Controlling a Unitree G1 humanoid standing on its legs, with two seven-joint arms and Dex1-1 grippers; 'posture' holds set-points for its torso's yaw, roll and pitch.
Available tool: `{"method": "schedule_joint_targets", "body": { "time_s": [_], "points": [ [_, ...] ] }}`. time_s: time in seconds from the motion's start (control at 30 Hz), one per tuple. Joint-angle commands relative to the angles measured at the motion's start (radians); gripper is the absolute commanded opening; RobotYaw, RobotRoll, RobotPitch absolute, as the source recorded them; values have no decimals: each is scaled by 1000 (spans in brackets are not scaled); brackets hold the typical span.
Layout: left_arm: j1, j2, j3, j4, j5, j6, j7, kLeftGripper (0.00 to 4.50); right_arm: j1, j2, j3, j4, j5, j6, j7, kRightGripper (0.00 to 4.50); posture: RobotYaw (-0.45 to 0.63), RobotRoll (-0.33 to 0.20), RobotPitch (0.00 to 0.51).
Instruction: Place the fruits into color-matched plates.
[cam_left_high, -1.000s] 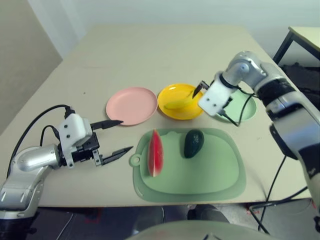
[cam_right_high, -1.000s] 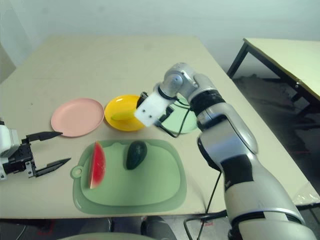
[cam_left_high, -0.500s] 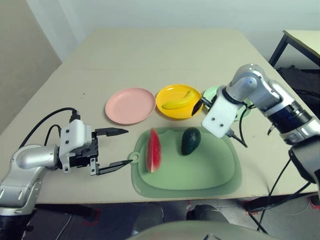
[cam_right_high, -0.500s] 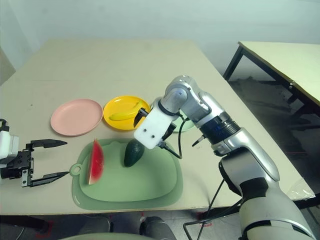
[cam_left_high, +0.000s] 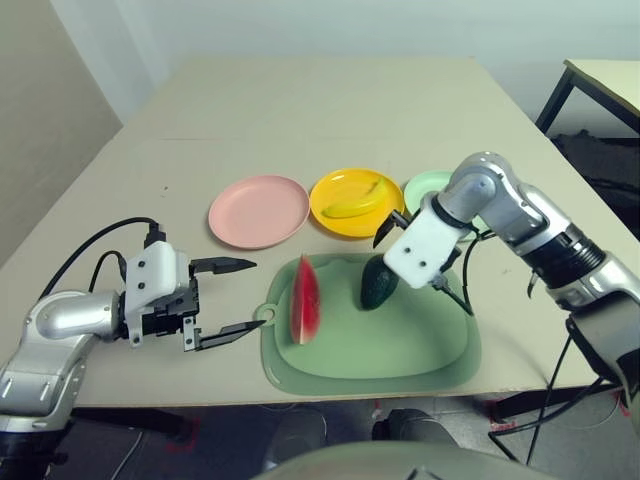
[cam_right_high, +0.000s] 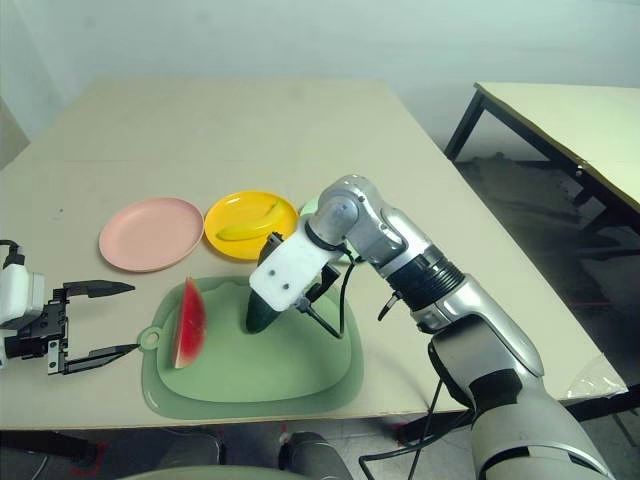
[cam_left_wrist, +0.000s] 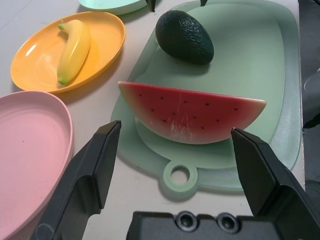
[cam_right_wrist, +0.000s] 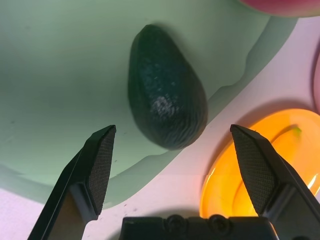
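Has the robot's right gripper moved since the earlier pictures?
Yes. The right gripper has come away from beside the banana on the yellow plate, toward the robot, and is now at the avocado.

The table (cam_left_high: 300, 110) is laid with a pink plate (cam_left_high: 259, 212), a yellow plate (cam_left_high: 322, 222) and a mint green plate (cam_left_high: 424, 184) beyond the grippers; a pale green cutting mat (cam_left_high: 400, 365) is set between them.

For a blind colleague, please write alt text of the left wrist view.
A red watermelon wedge lies on a green cutting mat, before the left gripper's open black fingers. Beyond the wedge lies a dark avocado; a banana rests on a yellow plate, near a pink plate.
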Motion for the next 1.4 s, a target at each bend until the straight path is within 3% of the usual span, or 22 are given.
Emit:
{"method": "schedule_joint_targets", "body": {
  "time_s": [0.03,0.97,1.07,1.17,1.4],
  "points": [
    [-5,10,-15,1,10,-5,-1,4500,15,13,19,32,-23,12,-20,4483,147,0,7],
    [5,12,-25,-2,25,-7,3,4500,76,52,43,83,-71,37,-61,4483,152,0,11],
    [6,11,-25,-2,26,-7,3,4500,76,50,42,83,-71,38,-57,4128,154,0,12],
    [5,9,-24,-1,28,-7,3,4500,73,48,40,86,-71,35,-54,3145,154,0,12],
    [-3,6,-29,8,31,-9,5,4500,58,34,29,94,-60,29,-38,3048,145,0,7]
  ]
}}
